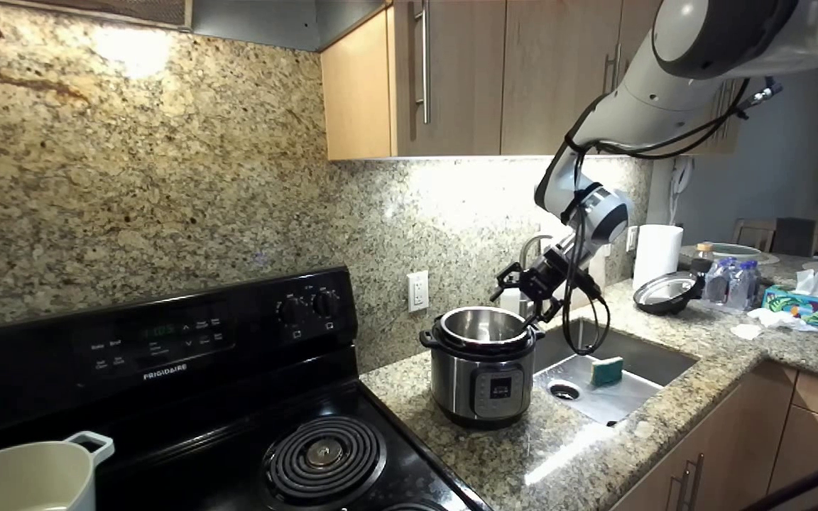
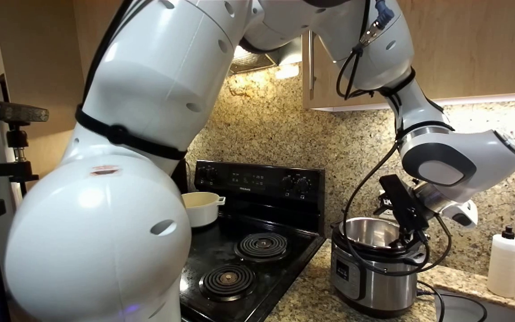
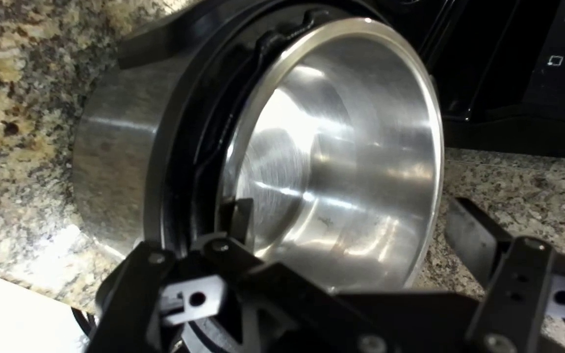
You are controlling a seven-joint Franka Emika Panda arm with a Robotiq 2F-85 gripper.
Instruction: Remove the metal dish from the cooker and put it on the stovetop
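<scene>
Above the granite counter, the arm slants down, its empty gripper spread wide at the metal dish.

Granite counter with cooker, black stovetop with cream-white pot

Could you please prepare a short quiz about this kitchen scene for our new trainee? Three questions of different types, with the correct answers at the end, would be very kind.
1. Multiple choice: which colour is the broad side of the sponge in the sink? (a) red (b) green (c) black

2. Fill the gap: the metal dish sits inside the ______.

3. True or false, about the gripper: it is shut.

Key:
1. (b) green
2. cooker
3. False; it is open, with its fingers wide apart.
</scene>
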